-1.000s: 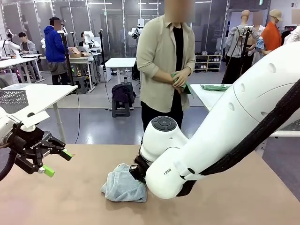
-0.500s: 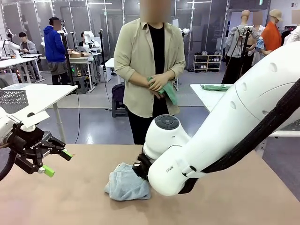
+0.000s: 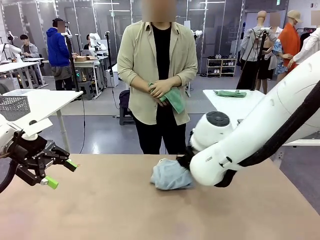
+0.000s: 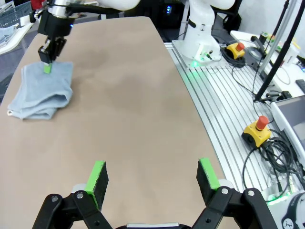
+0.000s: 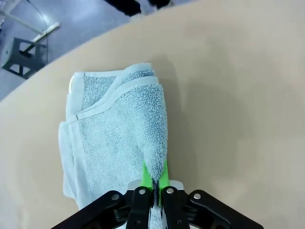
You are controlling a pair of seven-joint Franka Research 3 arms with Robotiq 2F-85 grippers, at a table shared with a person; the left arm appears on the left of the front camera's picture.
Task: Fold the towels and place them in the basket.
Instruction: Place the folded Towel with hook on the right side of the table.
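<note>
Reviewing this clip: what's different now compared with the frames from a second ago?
The right tool, shut on the light blue towel, has dragged it across the table toward the robot's right and a little toward the far side. The person has stepped to the table's middle, holding a green towel. The left tool stays open, hovering at the left.

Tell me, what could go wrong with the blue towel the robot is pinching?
The right jaws pinch a thin fold of the blue towel, so it might slip free. Its layers lie loose and uneven, so a lift could undo the fold. It sits near the table's far edge and could slide off.
</note>
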